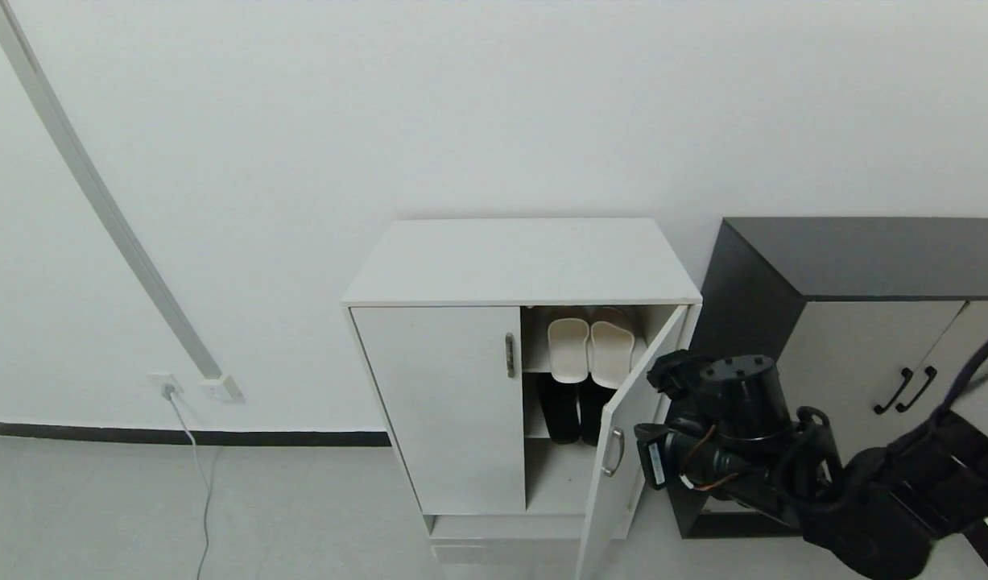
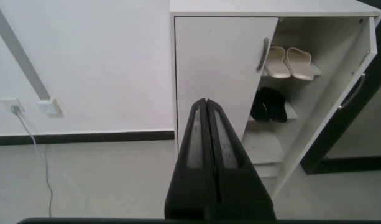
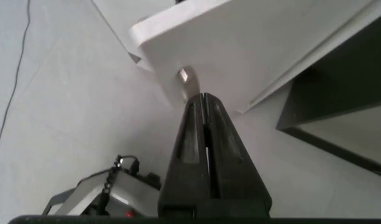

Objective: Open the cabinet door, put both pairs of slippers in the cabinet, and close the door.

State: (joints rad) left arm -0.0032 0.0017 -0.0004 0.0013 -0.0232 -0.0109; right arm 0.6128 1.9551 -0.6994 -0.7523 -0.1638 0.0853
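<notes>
Closest to the right wrist camera: right hand (image 3: 204,98), fingers pressed together on nothing, tip just beside the metal handle (image 3: 184,76) on the outer face of the right door (image 3: 252,37); contact with handle or panel not discernible. Closest to the left wrist camera: left hand (image 2: 206,102), fingers likewise together and holding nothing, well back from the cabinet (image 1: 526,262) and aimed at its front. White cabinet against the wall, flat top, two doors with small metal pulls: left door (image 1: 445,403) shut, right door swung outward on the robot's right. Inside the open half, white slippers (image 1: 590,350) side by side on the upper shelf, black slippers (image 1: 570,411) side by side on the shelf below. From the head view: dark cabinet (image 1: 856,258) just beside the white one on the right, wall socket (image 1: 165,385) well off to the left with a cable trailing onto the floor (image 1: 99,507). From the left wrist view: both pairs face on, each on its own thin shelf. From the right wrist view: handle close up, door's lower corner above pale floor.
</notes>
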